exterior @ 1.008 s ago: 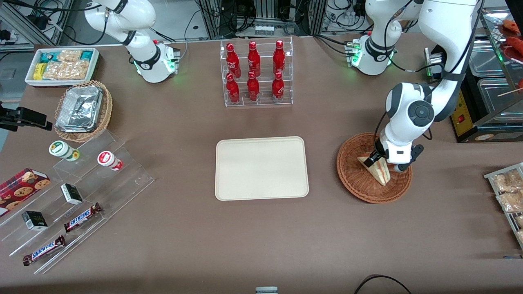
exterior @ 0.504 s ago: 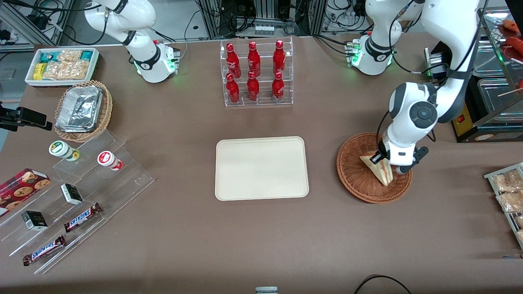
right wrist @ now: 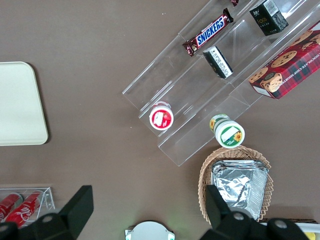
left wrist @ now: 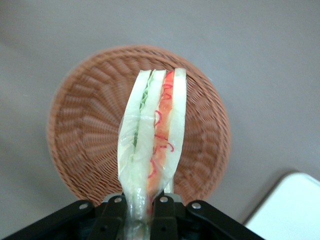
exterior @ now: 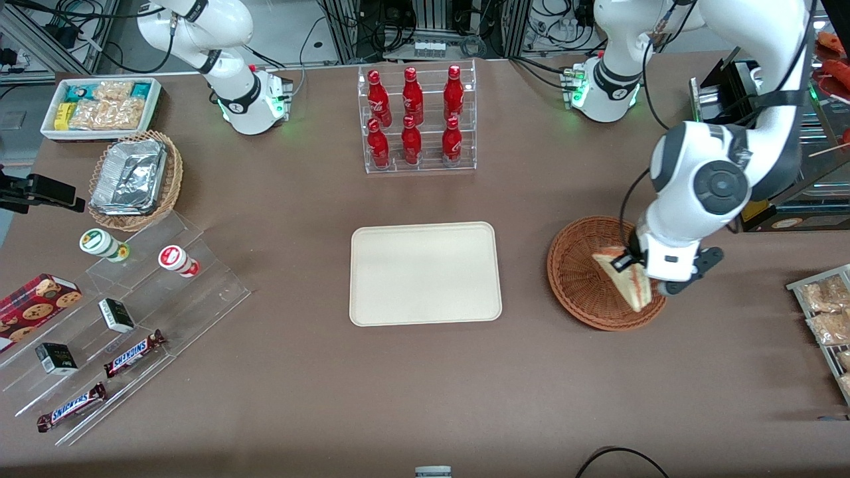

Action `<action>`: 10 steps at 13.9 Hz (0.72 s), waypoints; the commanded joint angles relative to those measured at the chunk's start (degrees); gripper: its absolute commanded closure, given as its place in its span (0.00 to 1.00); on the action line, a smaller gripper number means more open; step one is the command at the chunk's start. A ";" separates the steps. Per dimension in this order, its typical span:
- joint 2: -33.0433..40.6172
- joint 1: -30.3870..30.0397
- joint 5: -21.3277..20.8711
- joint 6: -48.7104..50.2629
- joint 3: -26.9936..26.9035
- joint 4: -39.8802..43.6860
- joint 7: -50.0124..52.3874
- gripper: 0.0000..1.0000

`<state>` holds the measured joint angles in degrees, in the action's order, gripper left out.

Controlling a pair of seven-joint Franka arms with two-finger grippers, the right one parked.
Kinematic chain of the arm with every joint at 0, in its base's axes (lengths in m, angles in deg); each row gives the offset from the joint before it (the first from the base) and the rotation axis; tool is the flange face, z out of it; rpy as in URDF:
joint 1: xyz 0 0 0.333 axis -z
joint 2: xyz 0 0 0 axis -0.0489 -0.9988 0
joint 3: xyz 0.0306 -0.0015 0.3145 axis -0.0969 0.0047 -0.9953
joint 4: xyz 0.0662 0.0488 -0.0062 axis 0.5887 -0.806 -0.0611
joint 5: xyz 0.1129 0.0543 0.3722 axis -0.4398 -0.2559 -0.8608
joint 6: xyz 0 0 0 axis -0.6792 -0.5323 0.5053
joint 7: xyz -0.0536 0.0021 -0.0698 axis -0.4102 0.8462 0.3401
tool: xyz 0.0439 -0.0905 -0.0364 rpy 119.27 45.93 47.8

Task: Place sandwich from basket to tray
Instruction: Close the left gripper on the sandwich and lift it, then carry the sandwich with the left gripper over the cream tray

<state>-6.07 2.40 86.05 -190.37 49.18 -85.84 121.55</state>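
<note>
My left gripper (exterior: pixel 631 260) is shut on the sandwich (exterior: pixel 629 281), a pale wedge with red and green filling, and holds it lifted above the reddish-brown wicker basket (exterior: pixel 576 279). In the left wrist view the sandwich (left wrist: pixel 155 135) hangs clamped between the fingers (left wrist: pixel 115 212) of the gripper (left wrist: pixel 140 210), with the bare basket (left wrist: pixel 90 130) below it. The cream tray (exterior: pixel 425 273) lies empty at the table's middle, beside the basket; a corner of the tray (left wrist: pixel 290 207) shows in the wrist view.
A clear rack of red bottles (exterior: pixel 417 119) stands farther from the camera than the tray. A foil-tray basket (exterior: pixel 136 178), a white snack bin (exterior: pixel 101 106) and clear snack steps (exterior: pixel 119 312) lie toward the parked arm's end. Snack packets (exterior: pixel 827 312) lie toward the working arm's end.
The gripper, shut on the sandwich, has risen and lifted it off the basket floor; the arm's wrist has moved up and a little toward the working arm's end.
</note>
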 commanded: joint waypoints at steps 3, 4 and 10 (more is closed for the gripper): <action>-7.24 2.52 0.69 1.18 6.32 6.80 -0.62 1.00; -8.91 4.45 0.69 1.18 6.51 8.46 -0.45 1.00; -18.05 14.03 -0.28 0.66 6.51 18.30 4.63 1.00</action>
<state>-20.00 13.79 86.28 -190.49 56.03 -73.30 123.22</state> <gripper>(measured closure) 0.837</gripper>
